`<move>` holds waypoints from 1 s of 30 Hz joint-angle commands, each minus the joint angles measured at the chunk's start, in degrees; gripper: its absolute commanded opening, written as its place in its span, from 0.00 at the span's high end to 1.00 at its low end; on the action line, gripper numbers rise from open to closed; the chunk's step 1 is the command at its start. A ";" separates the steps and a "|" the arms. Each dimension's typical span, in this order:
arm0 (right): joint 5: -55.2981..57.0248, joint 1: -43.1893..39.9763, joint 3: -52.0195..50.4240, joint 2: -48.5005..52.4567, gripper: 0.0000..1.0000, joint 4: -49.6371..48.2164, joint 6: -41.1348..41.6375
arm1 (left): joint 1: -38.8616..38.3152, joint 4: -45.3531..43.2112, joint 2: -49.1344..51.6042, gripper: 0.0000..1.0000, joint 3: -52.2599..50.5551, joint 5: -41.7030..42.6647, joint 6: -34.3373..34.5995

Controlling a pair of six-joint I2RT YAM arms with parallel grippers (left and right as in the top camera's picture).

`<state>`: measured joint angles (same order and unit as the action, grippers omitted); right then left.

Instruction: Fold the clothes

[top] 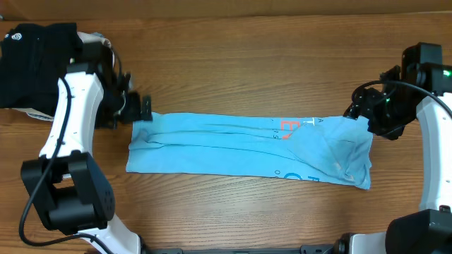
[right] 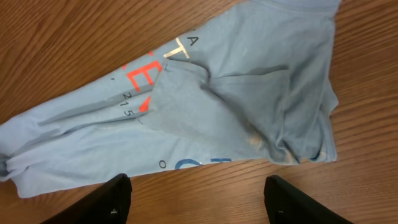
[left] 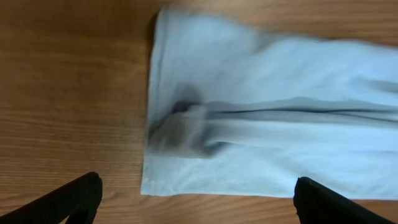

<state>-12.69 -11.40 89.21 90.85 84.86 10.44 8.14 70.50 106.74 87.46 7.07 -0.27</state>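
Note:
The clothes are one light sky-blue T-shirt (top: 233,144), folded into a long flat strip across the middle of the table. White and red lettering (top: 288,127) shows near its right end, which is rumpled. My left gripper (top: 145,109) hovers at the strip's far left corner, open and empty. In the left wrist view its fingers (left: 68,202) stand wide over bare wood, just off the T-shirt's (left: 280,112) edge. My right gripper (top: 354,111) is at the strip's far right corner, also open. In the right wrist view nothing lies between its fingers (right: 109,199), and the T-shirt (right: 217,99) is beyond them.
A black garment with a small white logo (top: 32,60) lies bunched at the back left corner, behind my left arm. The wooden table (top: 233,63) runs all round the T-shirt.

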 commanded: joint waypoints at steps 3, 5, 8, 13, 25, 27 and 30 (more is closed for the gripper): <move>-0.26 1.11 1.22 -0.74 0.28 -0.79 -0.46 | 2.49 -7.37 0.55 0.00 -11.19 3.37 -6.29; -0.24 1.11 1.22 -0.74 0.28 -0.74 -0.46 | 2.49 -10.12 0.66 0.00 -13.77 2.51 -7.08; -0.24 1.11 1.22 -0.74 0.28 -0.72 -0.48 | 2.49 -15.69 0.74 0.00 -17.86 1.99 -8.26; -0.24 1.11 1.22 -0.74 0.29 -0.74 -0.44 | 2.27 -23.06 0.74 0.00 -24.02 2.45 -10.47; -0.28 1.11 1.18 -0.74 0.29 -3.30 -0.35 | 2.01 -29.68 0.76 0.55 -31.21 12.07 -9.97; -0.28 1.11 1.18 -0.74 0.29 -3.52 -0.35 | 1.92 -30.12 0.76 0.70 -32.11 14.27 -9.81; -0.24 1.11 1.09 -0.72 0.29 -3.89 -0.35 | 1.92 -30.03 0.76 0.94 -32.30 15.02 -9.81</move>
<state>-12.69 -10.46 89.21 90.85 81.54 10.44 10.87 39.75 104.38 58.50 17.17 -10.11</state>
